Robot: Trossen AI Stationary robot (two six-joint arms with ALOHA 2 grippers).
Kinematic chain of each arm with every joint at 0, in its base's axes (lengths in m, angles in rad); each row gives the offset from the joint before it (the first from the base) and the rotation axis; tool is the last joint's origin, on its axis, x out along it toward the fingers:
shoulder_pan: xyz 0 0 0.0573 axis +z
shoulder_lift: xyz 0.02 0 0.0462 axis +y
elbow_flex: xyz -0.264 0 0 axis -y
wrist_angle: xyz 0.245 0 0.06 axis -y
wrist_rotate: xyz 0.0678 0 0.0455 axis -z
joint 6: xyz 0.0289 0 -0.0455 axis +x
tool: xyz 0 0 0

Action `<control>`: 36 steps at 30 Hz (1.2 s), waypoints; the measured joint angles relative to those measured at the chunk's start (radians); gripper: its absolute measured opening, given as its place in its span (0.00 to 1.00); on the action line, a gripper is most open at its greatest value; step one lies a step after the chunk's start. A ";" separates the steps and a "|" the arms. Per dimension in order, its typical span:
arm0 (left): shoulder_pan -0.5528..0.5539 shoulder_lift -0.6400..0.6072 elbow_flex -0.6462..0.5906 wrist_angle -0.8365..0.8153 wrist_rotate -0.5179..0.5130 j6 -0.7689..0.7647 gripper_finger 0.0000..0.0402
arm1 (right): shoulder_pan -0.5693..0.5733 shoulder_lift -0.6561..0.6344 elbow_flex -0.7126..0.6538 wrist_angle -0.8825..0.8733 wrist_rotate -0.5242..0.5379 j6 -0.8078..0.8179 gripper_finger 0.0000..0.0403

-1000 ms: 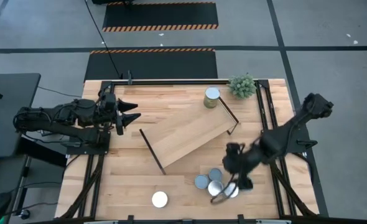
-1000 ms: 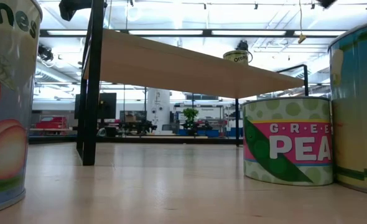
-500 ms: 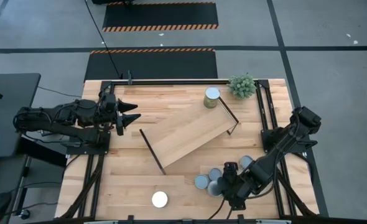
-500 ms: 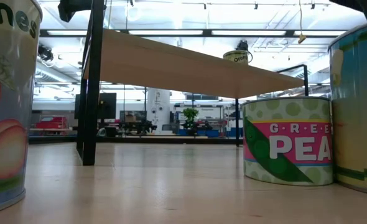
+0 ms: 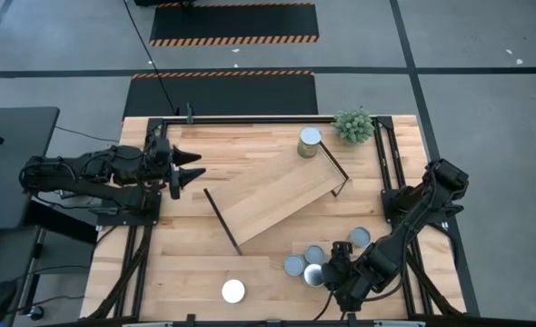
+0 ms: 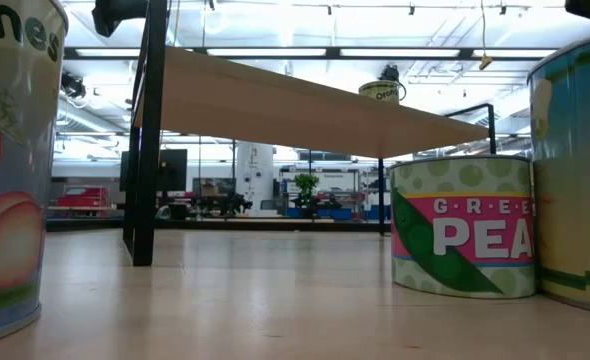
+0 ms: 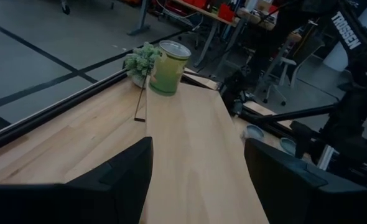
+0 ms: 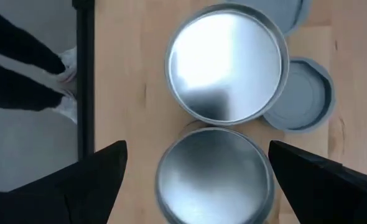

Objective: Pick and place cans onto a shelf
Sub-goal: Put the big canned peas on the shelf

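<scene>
The shelf (image 5: 275, 203) is laid aslant across the middle of the counter (image 5: 186, 272). One can (image 5: 310, 143) is stood on its far end, beside the plant (image 5: 353, 124). Four cans (image 5: 315, 255) are clustered near the front right; another can (image 5: 233, 291) is set alone at front centre.

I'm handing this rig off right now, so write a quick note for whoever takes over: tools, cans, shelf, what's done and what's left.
Left tool: open, waiting at the table's left edge, holding nothing.
Right tool: open, directly over a can in the front-right cluster, not gripping yet.
Shelf: lies diagonally mid-table, with one olive can at its far end.
Done: that one can placed.
Left: the front-right cluster, one can apart from it, plus the white-topped can at front centre.
</scene>
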 joint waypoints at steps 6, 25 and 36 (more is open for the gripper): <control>0.000 0.000 0.000 -0.001 0.011 0.000 0.64 | 0.000 0.000 -0.014 -0.007 0.013 0.047 0.99; 0.000 0.000 0.000 -0.003 0.011 0.002 0.64 | -0.058 -0.005 -0.197 0.134 -0.044 -0.060 0.76; 0.000 0.000 0.000 -0.003 0.011 0.002 0.64 | -0.196 -0.185 -0.197 -0.034 -0.104 -0.246 0.75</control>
